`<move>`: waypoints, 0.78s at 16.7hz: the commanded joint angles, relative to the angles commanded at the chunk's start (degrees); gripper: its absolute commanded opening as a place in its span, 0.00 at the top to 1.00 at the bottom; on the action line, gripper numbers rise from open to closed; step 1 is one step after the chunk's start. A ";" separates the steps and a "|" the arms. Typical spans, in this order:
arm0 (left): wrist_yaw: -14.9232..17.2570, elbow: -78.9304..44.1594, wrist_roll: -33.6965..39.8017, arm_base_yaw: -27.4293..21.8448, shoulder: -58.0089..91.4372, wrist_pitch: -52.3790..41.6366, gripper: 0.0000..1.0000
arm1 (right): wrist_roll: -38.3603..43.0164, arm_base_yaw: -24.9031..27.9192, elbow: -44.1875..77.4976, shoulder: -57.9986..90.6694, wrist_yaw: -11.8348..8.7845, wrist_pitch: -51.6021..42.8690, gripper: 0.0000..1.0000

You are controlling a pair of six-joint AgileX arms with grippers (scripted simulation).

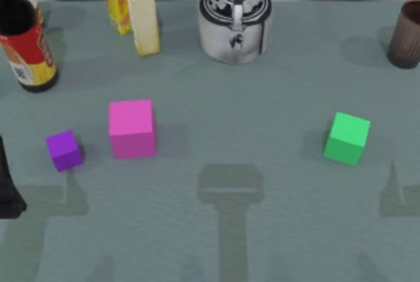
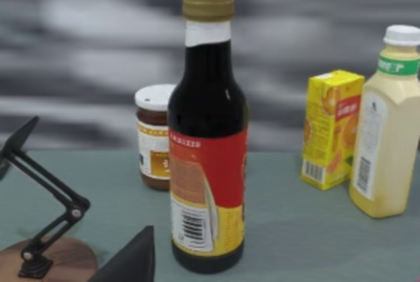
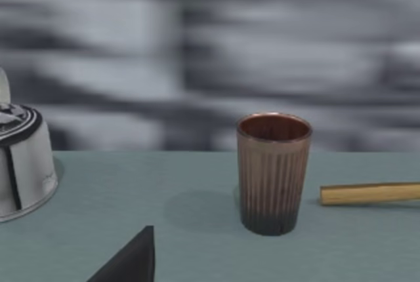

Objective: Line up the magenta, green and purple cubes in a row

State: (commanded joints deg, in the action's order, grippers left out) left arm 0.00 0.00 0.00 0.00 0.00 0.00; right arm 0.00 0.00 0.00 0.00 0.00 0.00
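The magenta cube (image 1: 132, 128) sits left of centre on the bench (image 1: 262, 229), with the purple cube (image 1: 64, 150) just beside it on its left, apart. The green cube (image 1: 346, 138) lies well apart on the right side. Behind stand a soy sauce bottle (image 1: 23, 33), a kettle (image 1: 235, 21) and a brown cup (image 1: 405, 35). The left arm (image 1: 8, 187) is parked at the left edge; whether either gripper's jaws are apart or together cannot be told.

It was a rendered tabletop (image 1: 262, 242) scene dressed like a kitchen. Along the far edge stood a dark sauce bottle (image 2: 208, 144), a jar (image 2: 154, 138), a juice carton (image 2: 331, 128), a creamy bottle (image 2: 388, 131), a kettle (image 1: 235, 23) and a ribbed cup (image 3: 273, 174). The backdrop was blurred grey streaks, with no real room visible.
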 joint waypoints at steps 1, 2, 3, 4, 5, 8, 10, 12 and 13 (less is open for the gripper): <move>0.00 0.00 0.00 0.00 0.00 0.00 0.00 | 0.00 0.00 0.00 0.00 0.00 0.00 0.00; 0.00 0.00 0.00 0.00 0.00 0.00 0.00 | 0.00 0.00 0.00 0.00 0.00 0.00 0.00; 0.03 -0.57 -0.39 -0.07 0.57 -0.37 0.00 | 0.00 0.00 0.00 0.00 0.00 0.00 0.00; 0.06 -1.74 -1.19 -0.18 1.75 -1.14 0.00 | 0.00 0.00 0.00 0.00 0.00 0.00 0.00; 0.10 -3.45 -2.36 -0.34 3.55 -2.27 0.00 | 0.00 0.00 0.00 0.00 0.00 0.00 0.00; 0.12 -11.38 -7.79 -0.91 12.64 -7.52 0.00 | 0.00 0.00 0.00 0.00 0.00 0.00 0.00; 0.08 -18.30 -12.60 -1.36 21.73 -12.27 0.00 | 0.00 0.00 0.00 0.00 0.00 0.00 0.00; 0.03 -26.04 -18.07 -1.87 33.01 -17.76 0.00 | 0.00 0.00 0.00 0.00 0.00 0.00 0.00; 0.01 -30.08 -20.96 -2.15 39.25 -20.70 0.00 | 0.00 0.00 0.00 0.00 0.00 0.00 0.00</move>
State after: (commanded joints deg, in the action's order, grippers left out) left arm 0.01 -30.08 -20.96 -2.15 39.25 -20.70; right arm 0.00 0.00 0.00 0.00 0.00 0.00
